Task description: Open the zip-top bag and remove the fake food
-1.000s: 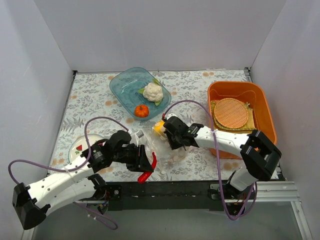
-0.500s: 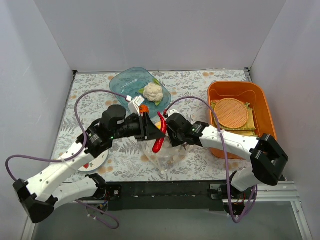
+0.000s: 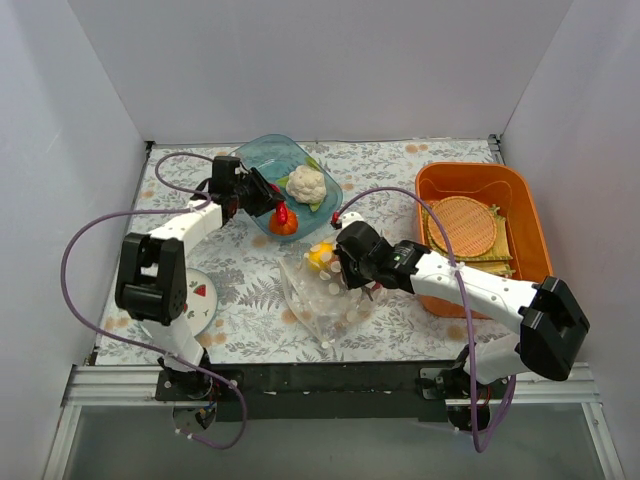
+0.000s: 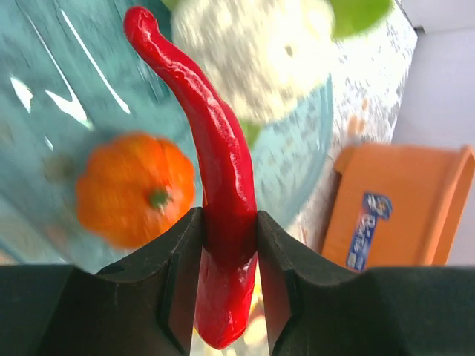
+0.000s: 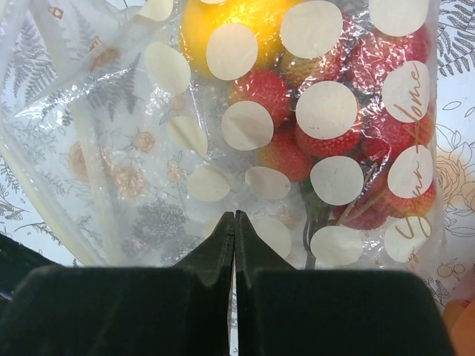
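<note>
My left gripper (image 3: pixel 274 204) is shut on a red chili pepper (image 3: pixel 284 212) and holds it over the teal bowl (image 3: pixel 240 165); the chili (image 4: pixel 223 170) stands between the jaws in the left wrist view. An orange pumpkin (image 3: pixel 283 225) and a white cauliflower (image 3: pixel 306 184) lie in the bowl. The zip-top bag (image 3: pixel 325 298) lies at centre front with a yellow lemon (image 3: pixel 320 256) and red pieces (image 5: pixel 356 59) inside. My right gripper (image 3: pixel 350 270) is shut and empty, hovering above the bag.
An orange bin (image 3: pixel 480 185) holding a round woven mat (image 3: pixel 462 226) stands at the right. A white plate (image 3: pixel 202 302) with fruit pictures lies at front left, partly under my left arm. Grey walls close in three sides.
My left arm swung from the front edge up and back, carrying the red chili from beside the bag to over the teal bowl. My right gripper stayed at the bag.
</note>
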